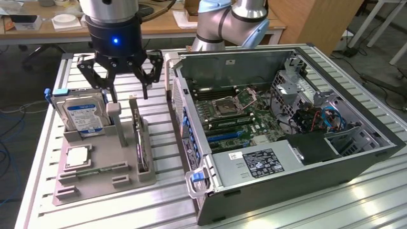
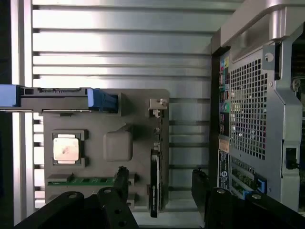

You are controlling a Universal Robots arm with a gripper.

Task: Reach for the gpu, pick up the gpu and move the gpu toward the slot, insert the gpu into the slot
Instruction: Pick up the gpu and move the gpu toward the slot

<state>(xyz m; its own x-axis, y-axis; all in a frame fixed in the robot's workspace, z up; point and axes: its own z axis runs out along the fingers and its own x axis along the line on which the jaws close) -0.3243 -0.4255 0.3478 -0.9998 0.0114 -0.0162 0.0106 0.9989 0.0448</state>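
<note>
The gpu (image 1: 140, 143) is a thin dark card standing on edge in a grey holder (image 1: 95, 179), its metal bracket at the far end. My gripper (image 1: 129, 95) hangs open above the card, not touching it. In the wrist view the gpu (image 2: 155, 183) lies between my two spread fingertips (image 2: 121, 179), with the gripper (image 2: 160, 185) straddling it from above. The blue slots (image 1: 224, 136) lie on the motherboard inside the open computer case (image 1: 356, 162), at the exterior view's right.
A blue-labelled hard drive (image 1: 83, 115) stands upright in the holder beside the card, with a square silver chip (image 1: 76, 156) and a green memory stick (image 2: 86, 181) nearby. The case wall (image 2: 257, 109) rises close beside the holder (image 2: 116, 145). A slatted aluminium table (image 1: 318, 210) carries everything.
</note>
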